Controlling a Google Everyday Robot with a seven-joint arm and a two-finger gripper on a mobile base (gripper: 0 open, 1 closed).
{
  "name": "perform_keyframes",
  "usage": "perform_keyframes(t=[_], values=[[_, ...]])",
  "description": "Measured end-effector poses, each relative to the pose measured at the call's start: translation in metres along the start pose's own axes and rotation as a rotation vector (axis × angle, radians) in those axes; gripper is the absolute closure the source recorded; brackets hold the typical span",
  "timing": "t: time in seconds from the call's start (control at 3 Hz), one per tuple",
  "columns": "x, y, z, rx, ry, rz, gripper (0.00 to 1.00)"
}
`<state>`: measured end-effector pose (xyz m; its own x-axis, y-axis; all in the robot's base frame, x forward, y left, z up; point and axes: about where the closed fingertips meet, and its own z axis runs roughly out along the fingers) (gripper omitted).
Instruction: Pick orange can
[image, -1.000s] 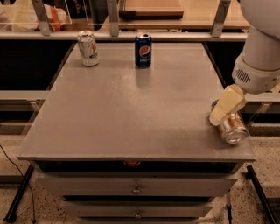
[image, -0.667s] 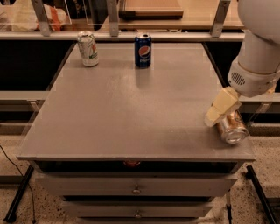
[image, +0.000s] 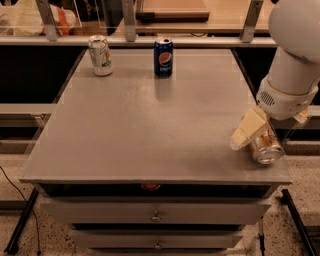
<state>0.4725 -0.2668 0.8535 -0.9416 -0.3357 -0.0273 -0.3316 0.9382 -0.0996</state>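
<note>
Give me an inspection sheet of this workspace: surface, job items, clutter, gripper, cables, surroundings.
Surface: grey table, flat top.
Job's things: orange can, lying on its side near the front right corner.
Clutter: blue Pepsi can and white can, both upright near the back edge.
Grippers: gripper down low, right at the orange can.
Cables: thin dark cable on the floor, front left.
Surroundings: drawers under the table; wooden counter behind.

- Blue cylindrical metal drink can (image: 163, 57), 12 o'clock on the grey worktop (image: 150, 125): Pepsi logo.
- White metal can with green and red marks (image: 100, 55), 11 o'clock: lettering unreadable.
- Cream-coloured end effector (image: 262, 136), 4 o'clock: no readable marking.
</note>
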Motion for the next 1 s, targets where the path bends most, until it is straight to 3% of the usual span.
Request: perform_keyframes(t=[0.67,1.0], values=[[0.0015,-0.0004,0.0116,-0.03,0.013,0.017,0.39],[-0.0005,-0.005,0.0072,-0.007,0.025,0.009,0.63]])
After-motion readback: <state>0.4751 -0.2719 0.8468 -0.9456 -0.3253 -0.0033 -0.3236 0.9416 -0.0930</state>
